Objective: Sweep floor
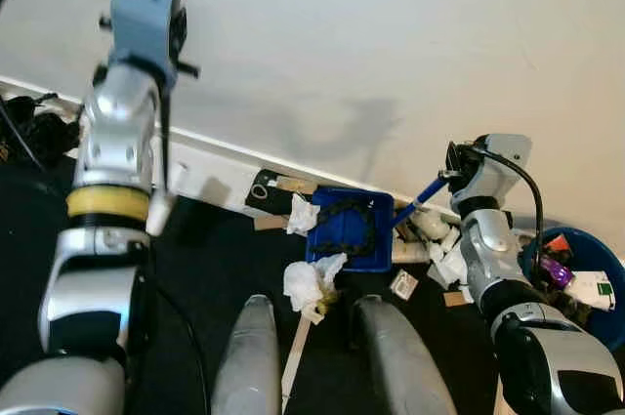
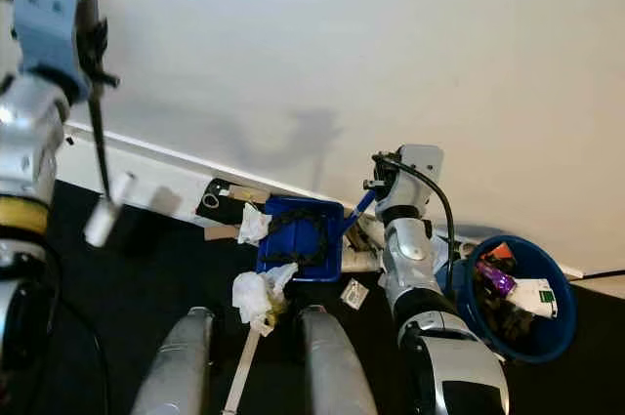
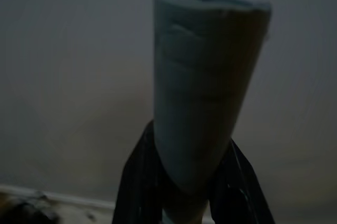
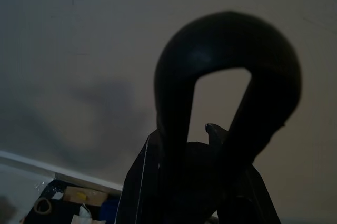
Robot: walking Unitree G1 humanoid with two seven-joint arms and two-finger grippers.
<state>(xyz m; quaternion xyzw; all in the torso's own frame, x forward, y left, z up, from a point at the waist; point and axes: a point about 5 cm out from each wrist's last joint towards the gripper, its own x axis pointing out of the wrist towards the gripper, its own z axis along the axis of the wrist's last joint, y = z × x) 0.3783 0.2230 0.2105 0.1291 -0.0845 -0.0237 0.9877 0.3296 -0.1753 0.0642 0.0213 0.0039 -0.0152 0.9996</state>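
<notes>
i see the left tool (image 3: 189,192) raised high by the wall, its fingers clamped on a pale, tapered handle end (image 3: 205,92); from it a thin dark rod (image 2: 98,156) hangs down to a white end piece (image 2: 104,212) above the dark floor (image 1: 210,269). i judge this to be the broom, lifted between strokes.

the right tool (image 4: 195,182) is closed around the black loop (image 4: 226,81) on the handle of a blue dustpan (image 1: 352,229), which lies tilted against the white baseboard (image 1: 210,166), so it can catch what gets pushed in. a dark chain-like scrap lies in the pan.

crumpled white paper (image 1: 312,283), a card and cardboard bits lie scattered around the pan, so sweeping looks unfinished. a blue bin (image 2: 532,322) with rubbish stands near the right arm. the wall is plain off-white.
</notes>
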